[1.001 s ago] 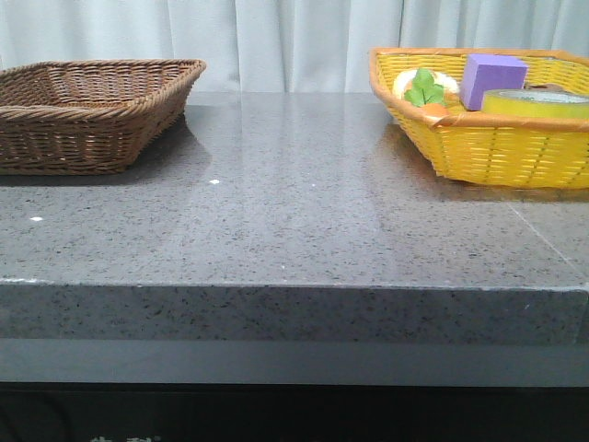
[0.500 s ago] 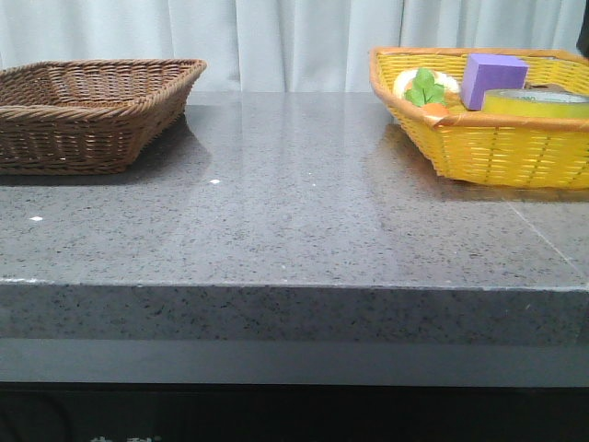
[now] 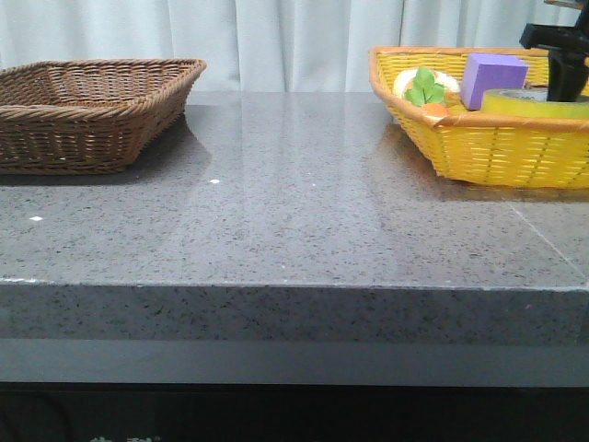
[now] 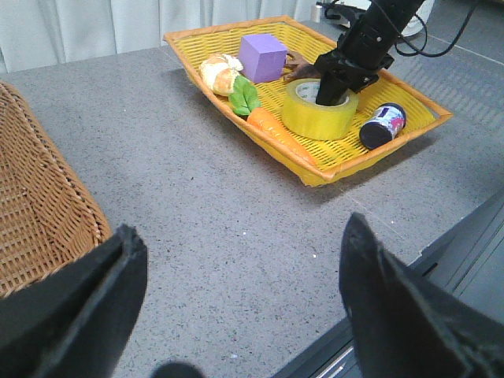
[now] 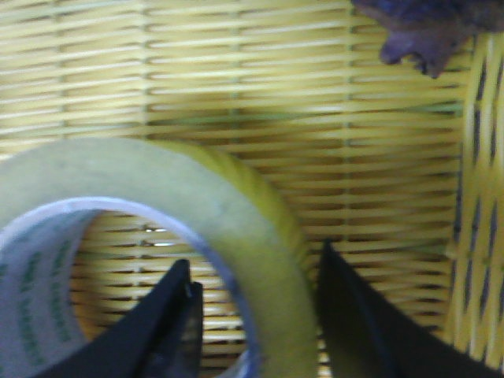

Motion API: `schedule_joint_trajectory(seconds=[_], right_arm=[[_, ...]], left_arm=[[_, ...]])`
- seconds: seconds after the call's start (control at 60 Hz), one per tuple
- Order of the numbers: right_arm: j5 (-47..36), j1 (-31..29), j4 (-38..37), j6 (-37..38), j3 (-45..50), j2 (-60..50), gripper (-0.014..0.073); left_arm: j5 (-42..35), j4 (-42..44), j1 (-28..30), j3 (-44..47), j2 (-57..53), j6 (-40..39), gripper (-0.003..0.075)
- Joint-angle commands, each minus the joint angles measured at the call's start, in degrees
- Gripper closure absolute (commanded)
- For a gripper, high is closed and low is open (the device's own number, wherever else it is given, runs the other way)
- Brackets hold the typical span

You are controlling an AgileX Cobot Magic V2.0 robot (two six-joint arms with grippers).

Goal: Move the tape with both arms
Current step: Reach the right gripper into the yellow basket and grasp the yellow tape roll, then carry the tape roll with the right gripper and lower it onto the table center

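On the white core of the tape (image 5: 150,228) there was green print, but it was too blurry in the right wrist view to read, and the label on the little dark jar (image 4: 383,125) was unreadable too.

The tape lay flat in the yellow wicker basket (image 4: 394,153) at the right side of the grey table (image 3: 294,230). Sharing the basket were a purple cube (image 4: 263,57), a bread roll (image 4: 218,72), something leafy green (image 4: 246,96), a carrot (image 4: 272,126) and a brown lump (image 5: 425,31) I couldn't identify. The brown wicker basket (image 3: 92,110) sat well apart at the table's left; I saw nothing inside it from these angles.

The right gripper (image 5: 252,331) was down in the yellow basket with its jaws straddling the tape's wall, one inside the core and one outside, not quite pinched yet as far as I could tell. The left gripper (image 4: 236,307) hung over bare table between the baskets, jaws spread wide and holding nothing.
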Motion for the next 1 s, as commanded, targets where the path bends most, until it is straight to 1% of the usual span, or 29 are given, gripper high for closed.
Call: schedule_joint_trajectory(seconds=[0.0, 0.067, 0.133, 0.384, 0.534, 0.701, 0.984], right_arm=[[-0.1, -0.3, 1.3, -1.3, -2.2, -3.2, 0.0379], [0.2, -0.3, 1.2, -1.4, -2.7, -3.2, 0.0419], [1.1, -0.3, 1.1, -1.5, -3.6, -3.3, 0.0432], [8.6, -0.3, 0.9, -2.0, -10.4, -3.7, 0.0432], [9.4, 1.1, 1.1, -2.2, -11.5, -6.8, 0.0432], [8.2, 6.7, 1.1, -2.5, -11.5, -10.9, 0.0432], [7.2, 22.4, 0.5, -3.5, -11.2, -12.2, 0.0432]], left_arm=[[-4.7, -1.3, -0.4, -2.1, 0.1, 0.0, 0.0209], [-4.7, -1.3, -0.4, -2.1, 0.1, 0.0, 0.0209], [-4.7, -1.3, -0.4, -2.1, 0.1, 0.0, 0.0209], [-4.7, -1.3, -0.4, -2.1, 0.1, 0.0, 0.0209], [-4.7, -1.3, -0.4, -2.1, 0.1, 0.0, 0.0209], [-4.7, -1.3, -0.4, -2.1, 0.1, 0.0, 0.0209], [-4.7, -1.3, -0.4, -2.1, 0.1, 0.0, 0.0209]])
